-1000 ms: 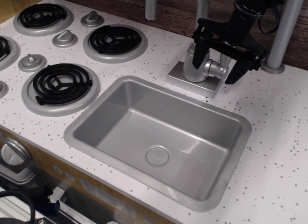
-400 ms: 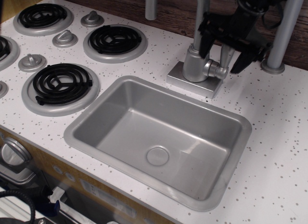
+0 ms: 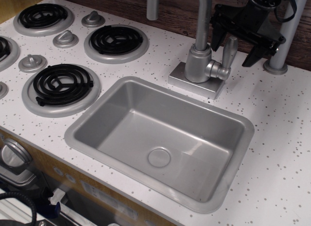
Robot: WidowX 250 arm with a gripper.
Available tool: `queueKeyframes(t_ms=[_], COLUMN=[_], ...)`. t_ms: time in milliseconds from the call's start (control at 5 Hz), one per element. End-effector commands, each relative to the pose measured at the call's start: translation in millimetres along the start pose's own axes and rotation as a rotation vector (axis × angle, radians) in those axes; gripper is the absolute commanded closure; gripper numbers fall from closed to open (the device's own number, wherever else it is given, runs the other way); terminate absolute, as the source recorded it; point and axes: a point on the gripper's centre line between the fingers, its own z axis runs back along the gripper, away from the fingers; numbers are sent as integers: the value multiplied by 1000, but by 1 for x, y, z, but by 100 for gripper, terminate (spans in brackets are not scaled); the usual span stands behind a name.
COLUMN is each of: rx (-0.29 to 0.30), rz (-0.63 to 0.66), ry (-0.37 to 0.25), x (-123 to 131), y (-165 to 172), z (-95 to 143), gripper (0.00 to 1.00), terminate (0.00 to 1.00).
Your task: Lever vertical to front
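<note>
The lever (image 3: 228,55) is a silver-grey paddle handle on a short stub at the right side of the faucet's round body (image 3: 198,64). It stands upright, tilted slightly right. My black gripper (image 3: 238,43) hovers just above and behind the lever's top, open, with one finger (image 3: 217,35) left of the paddle and one finger (image 3: 256,52) to its right. It holds nothing. The tall curved spout (image 3: 201,17) rises from the body.
The grey sink basin (image 3: 160,138) lies in front of the faucet base (image 3: 192,81). Stove burners (image 3: 115,40) and cone knobs (image 3: 65,39) fill the left. A grey post (image 3: 286,34) stands at the right, behind the gripper.
My gripper has risen and moved back to the right, off the faucet body and stub. The lever now shows fully, still upright.
</note>
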Motion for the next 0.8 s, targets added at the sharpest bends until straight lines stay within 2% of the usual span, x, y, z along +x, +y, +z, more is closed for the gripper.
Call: queueKeyframes(t_ms=[0, 400, 600], rx=[-16, -36, -66], rz=[6, 3, 12], ry=[-84, -77, -42], x=[21, 31, 31], y=[11, 14, 12], z=[18, 4, -5], gripper=[0, 0, 100], terminate=[0, 0, 0])
